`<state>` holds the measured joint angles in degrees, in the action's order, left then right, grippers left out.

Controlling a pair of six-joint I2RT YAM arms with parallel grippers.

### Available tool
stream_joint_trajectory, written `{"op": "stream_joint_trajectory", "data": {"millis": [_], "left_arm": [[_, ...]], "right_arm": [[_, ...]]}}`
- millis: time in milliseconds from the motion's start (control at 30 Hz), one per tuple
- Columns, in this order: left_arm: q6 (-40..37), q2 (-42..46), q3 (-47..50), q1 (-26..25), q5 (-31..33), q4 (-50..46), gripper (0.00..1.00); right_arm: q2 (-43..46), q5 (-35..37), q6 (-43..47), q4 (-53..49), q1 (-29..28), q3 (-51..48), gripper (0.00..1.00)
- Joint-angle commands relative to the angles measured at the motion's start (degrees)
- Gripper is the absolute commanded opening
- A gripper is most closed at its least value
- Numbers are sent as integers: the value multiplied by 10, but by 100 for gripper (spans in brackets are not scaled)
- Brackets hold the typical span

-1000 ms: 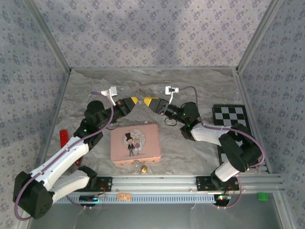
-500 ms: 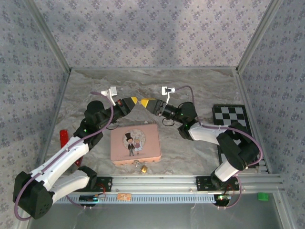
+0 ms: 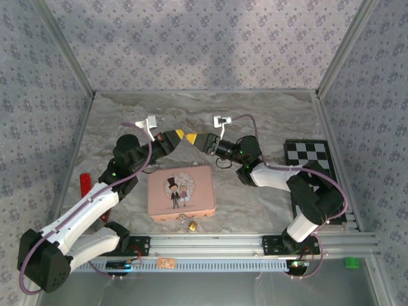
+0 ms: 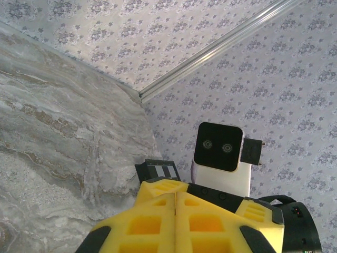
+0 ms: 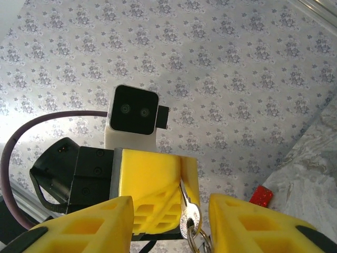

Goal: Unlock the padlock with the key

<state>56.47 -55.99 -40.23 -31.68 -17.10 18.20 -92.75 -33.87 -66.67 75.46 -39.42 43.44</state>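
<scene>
One small silvery key (image 5: 186,210) is hanging in the air above the far half of the table (image 3: 268,115). The shut yellow fingers of the left gripper (image 3: 181,135) are pinching it. In the right wrist view its long axis is running nearly upright: the blade is going up into the seam of those fingers, and the round head with its ring is pointing down.

The right gripper (image 3: 200,138) is facing the left one nose to nose. Its jaws are standing open, and one finger (image 5: 84,226) is showing on each side of the key with free space between. So the key is lying straight ahead of the right gripper, inside its opening. I am judging that a handover is the step in hand. It is asking the right fingers to come together on the free head end without pushing the key sideways out of the seam.

The padlock (image 3: 191,224) is lying well apart from both grippers. It is just beside the near edge of the pink tin (image 3: 181,191), close to the metal rail (image 3: 223,241) and between the two arm bases. Whoever is carrying the key needs to come back over the tin. Room is looking open on both sides, because the red object (image 3: 85,185) and the checkered board (image 3: 310,156) are lying far out at the table edges.
</scene>
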Motion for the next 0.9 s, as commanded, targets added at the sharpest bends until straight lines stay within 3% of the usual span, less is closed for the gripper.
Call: {"op": "stream_joint_trajectory", "data": {"millis": [0, 633, 867], "left_arm": [[-4, 4, -14, -5, 1, 15, 0], [-7, 12, -8, -5, 8, 12, 0], [-11, 18, -7, -5, 12, 5, 0]], "right_arm": [[-3, -11, -3, 19, -3, 17, 40], [-15, -29, -12, 25, -5, 26, 24], [-14, -24, -7, 19, -1, 19, 23]]}}
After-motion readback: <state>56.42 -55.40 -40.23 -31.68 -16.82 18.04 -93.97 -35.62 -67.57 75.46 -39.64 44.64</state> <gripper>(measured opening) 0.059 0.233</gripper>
